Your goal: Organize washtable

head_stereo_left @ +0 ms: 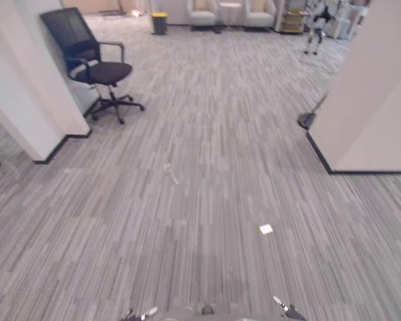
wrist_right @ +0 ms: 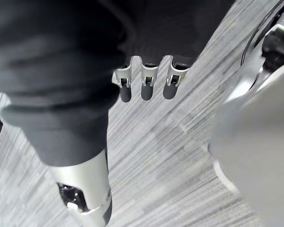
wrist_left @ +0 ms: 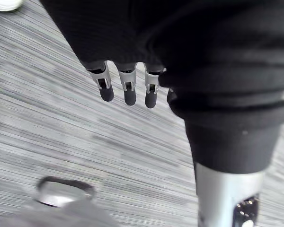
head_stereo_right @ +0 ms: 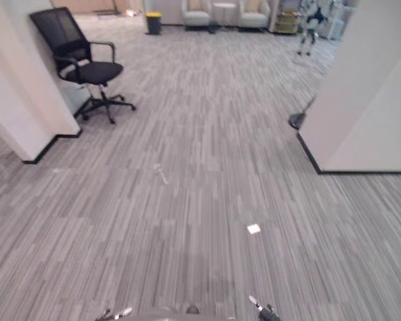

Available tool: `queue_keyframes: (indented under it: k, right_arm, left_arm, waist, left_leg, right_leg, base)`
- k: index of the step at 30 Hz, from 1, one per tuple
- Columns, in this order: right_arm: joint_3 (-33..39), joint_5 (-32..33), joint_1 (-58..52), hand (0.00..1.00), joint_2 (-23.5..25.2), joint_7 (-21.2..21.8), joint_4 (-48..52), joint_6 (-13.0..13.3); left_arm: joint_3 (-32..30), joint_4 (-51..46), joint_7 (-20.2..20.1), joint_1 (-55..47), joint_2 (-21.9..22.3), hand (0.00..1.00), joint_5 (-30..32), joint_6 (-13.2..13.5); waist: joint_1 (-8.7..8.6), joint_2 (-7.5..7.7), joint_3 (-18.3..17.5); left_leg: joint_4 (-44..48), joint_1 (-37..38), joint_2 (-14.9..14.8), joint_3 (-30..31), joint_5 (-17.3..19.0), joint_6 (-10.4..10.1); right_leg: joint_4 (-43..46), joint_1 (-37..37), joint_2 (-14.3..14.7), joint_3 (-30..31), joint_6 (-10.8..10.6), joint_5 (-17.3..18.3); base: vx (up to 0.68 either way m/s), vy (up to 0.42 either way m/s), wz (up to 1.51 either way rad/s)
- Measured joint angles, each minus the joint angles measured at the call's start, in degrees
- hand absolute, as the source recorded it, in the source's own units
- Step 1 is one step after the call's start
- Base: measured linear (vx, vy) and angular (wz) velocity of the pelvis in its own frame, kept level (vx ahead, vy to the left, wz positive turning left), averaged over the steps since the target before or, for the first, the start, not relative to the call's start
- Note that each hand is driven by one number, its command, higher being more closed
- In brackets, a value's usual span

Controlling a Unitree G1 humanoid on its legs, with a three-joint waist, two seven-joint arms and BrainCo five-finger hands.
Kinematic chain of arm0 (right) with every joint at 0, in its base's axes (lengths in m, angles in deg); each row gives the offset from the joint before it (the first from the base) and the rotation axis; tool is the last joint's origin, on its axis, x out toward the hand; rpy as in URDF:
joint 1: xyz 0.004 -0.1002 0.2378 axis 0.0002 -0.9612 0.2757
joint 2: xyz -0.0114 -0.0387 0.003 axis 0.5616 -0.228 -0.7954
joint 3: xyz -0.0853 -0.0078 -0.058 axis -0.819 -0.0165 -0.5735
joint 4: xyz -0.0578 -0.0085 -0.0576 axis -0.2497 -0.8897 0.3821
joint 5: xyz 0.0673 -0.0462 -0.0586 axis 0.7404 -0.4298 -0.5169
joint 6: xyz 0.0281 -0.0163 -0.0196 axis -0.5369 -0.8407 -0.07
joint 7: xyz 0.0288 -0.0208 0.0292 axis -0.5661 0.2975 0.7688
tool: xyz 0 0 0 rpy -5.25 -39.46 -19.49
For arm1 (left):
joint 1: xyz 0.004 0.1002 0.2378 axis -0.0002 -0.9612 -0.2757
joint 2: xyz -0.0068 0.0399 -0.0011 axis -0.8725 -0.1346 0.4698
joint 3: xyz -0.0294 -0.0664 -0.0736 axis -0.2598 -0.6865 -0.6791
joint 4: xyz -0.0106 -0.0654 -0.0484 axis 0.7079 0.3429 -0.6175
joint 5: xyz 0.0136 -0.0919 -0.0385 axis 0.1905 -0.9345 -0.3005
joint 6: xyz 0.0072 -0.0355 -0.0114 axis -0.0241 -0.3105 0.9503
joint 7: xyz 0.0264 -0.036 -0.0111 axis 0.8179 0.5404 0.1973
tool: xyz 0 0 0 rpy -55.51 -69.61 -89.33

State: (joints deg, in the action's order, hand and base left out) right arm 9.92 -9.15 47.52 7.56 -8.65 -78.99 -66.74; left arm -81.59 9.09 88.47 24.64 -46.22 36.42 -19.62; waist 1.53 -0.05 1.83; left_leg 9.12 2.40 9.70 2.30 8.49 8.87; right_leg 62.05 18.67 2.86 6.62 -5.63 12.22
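Hanging above the carpet (wrist_left: 61, 132) — left hand (wrist_left: 129, 92) and right hand (wrist_right: 148, 87), fingers (wrist_left: 105, 90) straight, holding nothing

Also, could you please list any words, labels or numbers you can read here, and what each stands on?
None can be read. The white slip on the carpet is too small to show any print, and the yellow-lidded bin and the black office chair bear no legible marks.
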Motion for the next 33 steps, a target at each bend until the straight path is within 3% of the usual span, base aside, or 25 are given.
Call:
queue_keyframes:
  k: [1,2,4,5,6,7,8,9,10,11,12,14,16,17,19,20,22,25,26,27,28,29,30,31,33]
  right_arm:
    - [-0.75,0.00,-0.28,0.00,-0.02,0.00,0.67,0.13]
    - [-0.75,0.14,-0.85,0.00,0.11,-0.06,1.50,0.16]
    - [-1.75,0.31,-1.37,0.00,-0.02,-0.29,0.78,0.29]
    - [-1.93,0.46,-1.31,0.00,0.07,-0.38,-0.43,-0.04]
    - [-2.21,0.52,-1.44,0.00,-0.08,-0.39,-0.80,-0.23]
    - [-3.10,0.44,-2.31,0.00,-1.00,-0.42,-0.86,-0.38]
    - [-3.29,0.30,-2.62,0.00,-1.12,-0.43,-1.08,-0.46]
    - [-2.37,0.41,-2.90,0.00,-2.32,-0.30,-1.60,-0.53]
    - [-2.46,0.34,-1.99,0.00,-3.09,-0.46,-0.64,-0.51]
    - [-3.12,0.39,-1.42,0.00,-3.01,-0.49,0.09,-0.53]
    - [-3.23,0.56,-0.24,0.00,-2.69,-0.43,0.73,-0.46]
    - [-3.12,0.38,1.90,0.00,-0.91,-0.47,-0.38,-0.64]
    - [-1.38,0.43,3.52,0.00,-0.16,-0.44,-1.57,-0.48]
    - [-0.96,0.46,4.72,0.00,-0.07,-0.47,-2.68,-0.47]
    - [-2.84,0.59,6.49,0.00,-0.02,-0.55,-2.82,-0.42]
    - [-3.05,0.59,6.48,0.00,-1.45,-0.55,-2.99,-0.44]
    - [-0.63,0.58,6.31,0.00,-2.31,-0.67,-3.17,-0.48]
    - [-1.75,0.54,3.37,0.00,-0.42,-1.37,-2.62,-0.50]
    - [-1.15,0.47,2.22,0.00,0.79,-1.39,-2.61,-0.54]
    - [-0.58,0.38,1.88,0.00,1.44,-1.30,-2.60,-0.57]
    - [1.66,0.37,1.47,0.00,2.38,-1.19,-2.84,-0.58]
    - [2.48,0.34,1.54,0.00,2.33,-1.23,-3.10,-0.60]
    - [2.61,0.32,1.31,0.00,1.75,-1.12,-2.81,-0.51]
    - [1.65,0.33,1.17,0.00,0.99,-0.82,-2.61,-0.45]
    - [0.86,0.31,0.68,0.00,0.20,-0.02,-0.88,-0.05]
  left_arm:
    - [-0.01,-0.59,0.01,1.42,1.16,0.00,0.00,0.01]
    - [-0.09,-0.64,0.01,2.70,2.12,0.00,0.00,0.04]
    - [-0.02,-0.77,-0.06,3.92,3.79,0.00,0.02,0.51]
    - [-0.25,-0.69,-0.08,4.10,4.35,0.00,0.04,0.72]
    - [-0.65,-0.66,-0.07,3.81,4.85,0.00,0.08,0.63]
    - [-0.64,-0.32,-0.01,2.30,5.85,0.00,0.11,0.55]
    - [-0.78,-0.25,-0.01,1.98,5.87,0.00,0.16,0.56]
    - [-2.68,-0.07,0.06,1.59,6.79,0.00,0.06,0.33]
    - [-5.32,-0.05,0.06,1.81,7.40,0.00,0.05,0.26]
    - [-6.86,-0.07,0.01,1.88,7.51,0.00,0.04,0.27]
    - [-9.06,-0.02,0.09,2.16,7.00,0.00,-0.03,0.28]
    - [-8.73,-0.17,-0.05,1.69,4.46,0.00,0.01,0.31]
    - [-7.68,-0.58,-0.13,0.34,2.70,0.00,-0.54,0.55]
    - [-7.23,-0.85,-0.09,0.28,1.89,0.00,-0.56,1.02]
    - [-7.41,-0.77,-0.08,-0.37,1.68,0.00,-0.53,1.07]
    - [-7.74,-0.53,0.00,-1.75,2.24,0.00,-0.54,0.95]
    - [-8.98,-0.15,0.02,-4.26,3.50,0.00,-0.07,0.74]
    - [-11.91,0.75,0.18,-9.00,2.67,0.00,0.02,-0.30]
    - [-12.81,0.75,0.01,-9.61,1.79,0.00,0.01,-0.27]
    - [-12.85,0.73,0.11,-9.19,1.15,0.00,-0.01,-0.28]
    - [-12.09,0.70,0.11,-8.05,0.35,0.00,-0.01,-0.27]
    - [-10.94,0.71,0.09,-7.52,-0.11,0.00,-0.04,-0.27]
    - [-9.03,0.69,0.10,-6.15,-0.46,0.00,-0.02,-0.26]
    - [-7.85,0.57,0.07,-4.79,-0.02,0.00,-0.03,-0.18]
    - [-6.64,0.50,-0.04,-2.54,1.15,0.00,-0.04,-0.09]
  waist:
    - [-0.84,0.10,0.33]
    - [-1.00,-0.04,0.51]
    - [-2.28,0.85,0.84]
    - [-2.78,1.99,1.23]
    - [-3.12,1.72,1.01]
    - [-4.21,0.14,-0.16]
    - [-4.27,0.31,-0.33]
    - [-3.68,-1.59,-1.04]
    - [-3.60,-3.36,-1.12]
    - [-3.21,-3.58,-0.95]
    - [-1.91,-3.61,0.34]
    - [-0.06,-1.93,1.93]
    - [0.99,-0.82,2.36]
    - [1.62,-0.15,2.36]
    - [2.65,-0.11,2.15]
    - [2.31,-2.53,1.54]
    - [2.64,-4.73,1.42]
    - [4.22,-0.52,-0.88]
    - [3.96,2.45,-1.65]
    - [3.90,3.43,-1.65]
    - [3.06,4.32,-1.13]
    - [2.35,4.18,-0.57]
    - [1.62,3.89,0.14]
    - [0.83,2.13,1.02]
    - [0.61,0.49,1.52]
  left_leg:
    - [-0.73,2.70,-0.33,1.89,1.77,0.30]
    - [-1.06,4.96,-0.98,4.00,3.85,0.55]
    - [-2.06,9.47,-1.24,7.69,6.75,0.61]
    - [-2.52,12.22,-0.98,9.44,8.97,-0.04]
    - [-2.45,13.45,-1.68,10.13,10.17,-0.67]
    - [0.33,15.16,-3.44,11.66,12.16,-3.96]
    - [5.50,13.69,-3.45,11.76,12.28,-4.34]
    - [18.52,9.79,-4.74,11.51,13.00,-6.46]
    - [34.41,1.89,-4.56,11.18,5.41,-14.67]
    - [40.56,-1.63,-4.07,10.23,-2.55,-16.57]
    - [52.51,-6.81,-5.45,6.69,-8.65,-16.18]
    - [65.33,-13.97,-7.94,1.95,-4.42,-9.74]
    - [60.40,-21.68,-8.64,-0.06,-1.12,-6.15]
    - [54.15,-24.48,-8.83,-0.93,-0.53,-6.37]
    - [36.91,-29.05,-9.99,-3.32,-0.43,-7.43]
    - [18.62,-28.65,-11.07,-3.55,-2.70,-10.56]
    - [4.96,-28.56,-11.10,-1.87,-4.23,-12.41]
    - [8.67,-26.30,-9.75,-9.25,-11.34,-5.95]
    - [9.36,-23.77,-7.66,-10.28,-11.04,-3.30]
    - [9.09,-22.38,-6.48,-10.14,-9.47,-2.75]
    - [8.97,-19.17,-4.74,-9.01,-6.94,-1.61]
    - [9.13,-17.25,-4.00,-8.24,-5.89,-1.41]
    - [9.00,-12.78,-3.21,-7.41,-3.86,-0.91]
    - [7.80,-7.67,-3.05,-6.46,-2.37,-0.66]
    - [4.32,-1.21,-3.94,-5.18,-0.73,-0.25]
  right_leg:
    - [-6.82,3.51,0.48,-1.29,1.97,1.20]
    - [-18.22,5.15,0.88,-2.28,1.96,0.75]
    - [-43.22,3.09,-0.49,-4.90,0.21,-6.25]
    - [-48.44,3.97,-1.39,-5.01,1.03,-9.14]
    - [-47.98,4.65,-0.96,-5.24,2.34,-10.04]
    - [-48.21,4.39,0.24,-7.05,5.48,-12.17]
    - [-48.00,3.52,1.05,-7.62,7.38,-15.81]
    - [-47.30,1.91,3.10,-8.23,8.34,-19.29]
    - [-47.64,0.05,4.99,-8.22,9.95,-16.91]
    - [-48.30,-1.42,5.82,-7.43,10.61,-16.12]
    - [-50.44,-6.58,7.32,-4.76,11.71,-14.87]
    - [-52.66,-16.44,8.60,-0.84,14.54,-12.84]
    - [-54.58,-23.17,7.52,2.76,16.45,-11.29]
    - [-54.71,-24.75,6.75,4.37,16.54,-9.50]
    - [-55.61,-27.57,5.21,7.13,13.53,-3.25]
    - [-55.91,-28.97,5.95,8.29,13.84,-1.36]
    - [-56.38,-31.98,5.86,10.50,14.15,2.18]
    - [-49.13,-34.10,1.65,12.13,11.17,6.75]
    - [-34.84,-29.73,0.96,10.27,7.62,6.32]
    - [-27.30,-26.96,1.04,9.22,3.75,4.01]
    - [-14.09,-22.05,1.62,8.59,-6.82,-4.64]
    - [-8.08,-20.07,1.88,8.27,-9.70,-8.96]
    - [2.73,-15.80,1.26,5.86,-9.25,-10.09]
    - [9.02,-11.40,-0.26,2.42,-7.36,-9.01]
    - [8.70,-4.19,-0.78,-0.86,-1.62,-5.28]
  base:
    - [0.49,0.079,0.68]
    - [0.50,0.058,0.75]
    - [0.58,-0.021,0.93]
    - [0.65,-0.106,0.89]
    - [0.74,-0.206,0.79]
    - [0.68,-0.189,0.61]
    - [0.88,-0.241,0.57]
    - [1.05,-0.168,0.27]
    - [1.03,-0.150,0.01]
    - [0.98,-0.074,-0.35]
    - [0.77,-0.054,-0.72]
    - [0.75,-0.043,-0.68]
    - [0.67,-0.014,-0.60]
    - [0.78,0.016,-0.75]
    - [0.63,0.113,-0.74]
    - [0.63,0.192,-0.65]
    - [0.59,0.222,-0.54]
    - [0.78,0.216,-0.63]
    - [0.74,0.199,-0.27]
    - [0.71,0.239,0.19]
    - [0.67,0.220,0.36]
    - [0.76,0.227,0.60]
    - [0.72,0.188,0.55]
    - [0.57,0.150,0.43]
    - [0.49,0.137,0.20]
